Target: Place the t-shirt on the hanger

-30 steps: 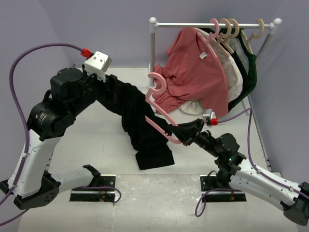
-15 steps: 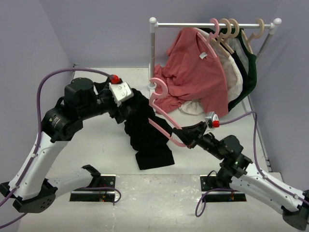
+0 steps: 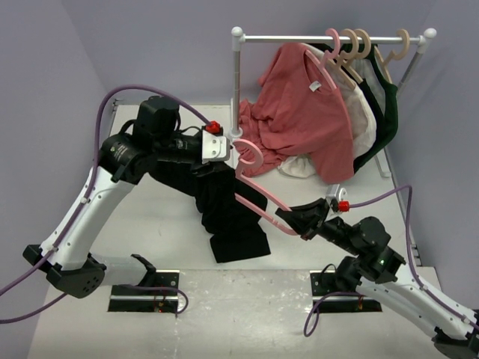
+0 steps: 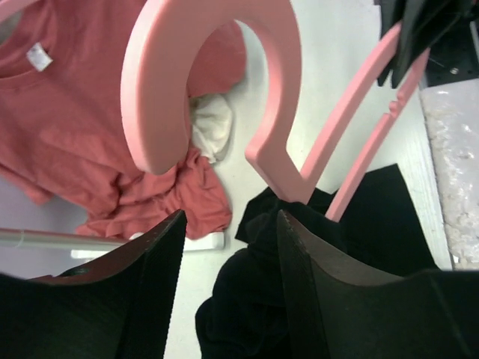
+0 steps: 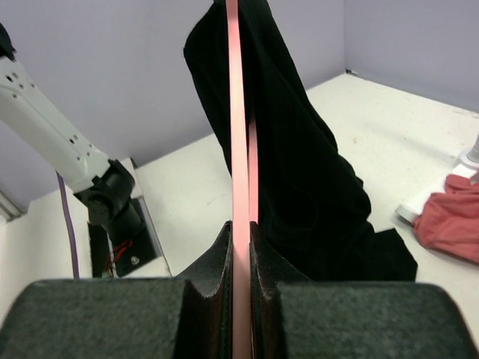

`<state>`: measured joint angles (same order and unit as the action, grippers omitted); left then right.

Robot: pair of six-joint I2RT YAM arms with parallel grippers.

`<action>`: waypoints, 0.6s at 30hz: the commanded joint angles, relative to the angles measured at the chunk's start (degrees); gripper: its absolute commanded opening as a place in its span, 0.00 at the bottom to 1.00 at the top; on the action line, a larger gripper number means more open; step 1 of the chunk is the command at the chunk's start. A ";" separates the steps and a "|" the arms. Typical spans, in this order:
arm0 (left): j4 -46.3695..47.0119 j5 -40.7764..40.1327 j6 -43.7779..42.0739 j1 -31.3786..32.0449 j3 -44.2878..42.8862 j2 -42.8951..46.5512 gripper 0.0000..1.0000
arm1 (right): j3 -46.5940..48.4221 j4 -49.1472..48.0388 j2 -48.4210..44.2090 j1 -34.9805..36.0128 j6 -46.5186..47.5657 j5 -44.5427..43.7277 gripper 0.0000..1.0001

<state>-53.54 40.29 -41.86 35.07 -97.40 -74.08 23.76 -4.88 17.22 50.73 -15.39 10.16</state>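
The black t-shirt (image 3: 228, 213) hangs over the left half of the pink hanger (image 3: 258, 196), and its lower end lies on the table. My right gripper (image 3: 290, 218) is shut on the hanger's right end and holds it tilted with the hook up and left. In the right wrist view the hanger bar (image 5: 236, 112) runs straight out from the shut gripper (image 5: 239, 228), with the t-shirt (image 5: 299, 172) draped to its right. My left gripper (image 3: 228, 158) hovers at the hanger's neck. In the left wrist view it (image 4: 230, 217) stands open just below the hook (image 4: 209, 67), with bunched t-shirt cloth (image 4: 254, 314) beyond its fingers.
A white clothes rack (image 3: 329, 37) stands at the back right. It carries a salmon-red shirt (image 3: 307, 120), beige hangers (image 3: 363, 45) and a dark green garment (image 3: 389, 112). A white cloth (image 3: 299, 166) lies under them. The rack's post (image 3: 236, 82) rises right behind the hook.
My left arm swung from the far left across to the hanger's hook, and the raised cloth came down against the hanger's neck. The right gripper and hanger shifted slightly right and nearer.
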 commanded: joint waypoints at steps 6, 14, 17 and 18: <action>-5.17 7.88 -3.05 0.18 0.74 1.59 0.53 | 5.86 -0.84 -0.43 -0.19 3.26 -1.23 0.00; -2.36 3.73 0.19 0.17 4.12 1.63 0.55 | 6.39 -1.01 -2.48 -0.19 4.68 3.90 0.00; -1.22 2.82 1.48 0.22 5.20 0.87 0.38 | 6.43 -1.19 -3.41 -0.19 5.45 5.75 0.00; -1.10 3.13 1.70 0.21 5.35 0.72 0.38 | 6.38 -1.30 -3.50 -0.19 5.48 5.60 0.00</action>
<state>-56.62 44.64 -42.11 35.07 -93.25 -72.86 26.68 -0.26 15.40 50.59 -11.79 12.41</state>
